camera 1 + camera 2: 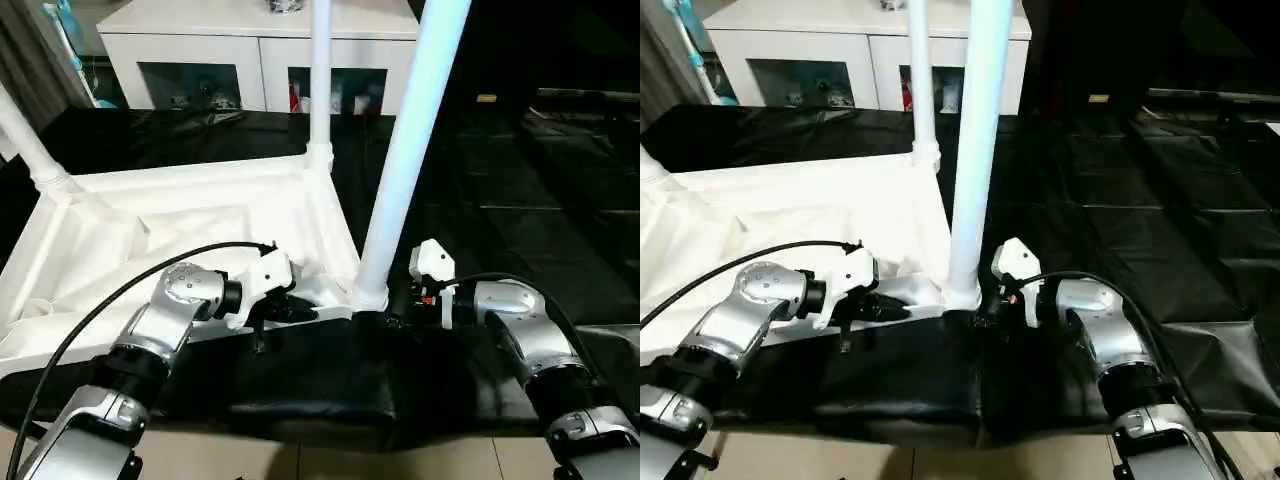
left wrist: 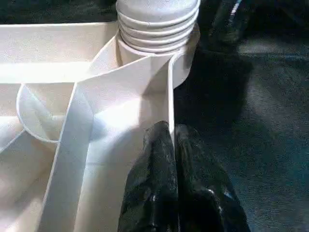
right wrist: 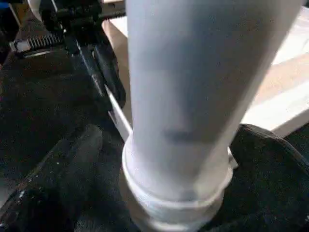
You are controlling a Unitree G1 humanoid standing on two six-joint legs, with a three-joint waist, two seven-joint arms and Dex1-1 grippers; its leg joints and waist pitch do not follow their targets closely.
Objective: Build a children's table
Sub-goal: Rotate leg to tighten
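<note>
Presently: table top point(image 1: 180, 215) upside down on black mat point(image 1: 520, 210); three legs standing in corner sockets, fourth corner unseen. Left gripper point(image 2: 171, 145) pinched on top's rim. Right gripper point(image 3: 159, 193) is open at near leg's base, seating unfinished, probably

Beyond the work you have a white cabinet point(image 1: 262, 45) along the far side, its glass doors point(image 1: 188, 85) showing small, indistinct items inside. Something grey sits on the cabinet's top at the frame's upper edge; you cannot make out what it is. A black sheet point(image 1: 500, 180) covers the surface from the cabinet toward you, creased into squares on the right. At far left you see a grey curtain point(image 1: 30, 60) with a light-blue object point(image 1: 70, 35) beside it. A small yellow tag point(image 1: 487, 98) lies far right.
</note>
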